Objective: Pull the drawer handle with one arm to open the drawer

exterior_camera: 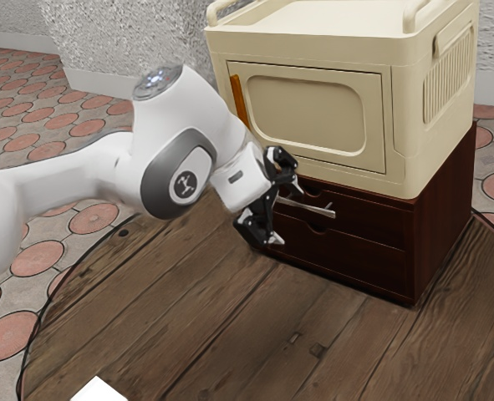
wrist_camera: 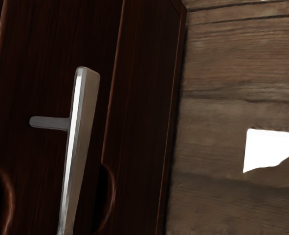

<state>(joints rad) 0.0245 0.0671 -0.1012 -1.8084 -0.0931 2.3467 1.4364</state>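
The black gripper (exterior_camera: 287,212) stands open in front of the dark brown drawer cabinet (exterior_camera: 357,242), one finger above and the other below the level of the metal drawer handle (exterior_camera: 313,209). The handle's end toward the exterior view's left lies near the space between the fingers; I cannot tell whether they touch it. In the wrist view the silver handle (wrist_camera: 80,142) is a long bar, held off the dark drawer front (wrist_camera: 41,63) by a thin post (wrist_camera: 50,123). The drawers look closed, with rounded cutouts in their fronts.
A cream cabinet (exterior_camera: 313,104) with an orange handle (exterior_camera: 239,100) rests on top of the drawer cabinet. Both stand on a round wooden table (exterior_camera: 230,334). A white object (exterior_camera: 99,391) lies by the near edge, and a white patch (wrist_camera: 269,149) appears over the wood in the wrist view.
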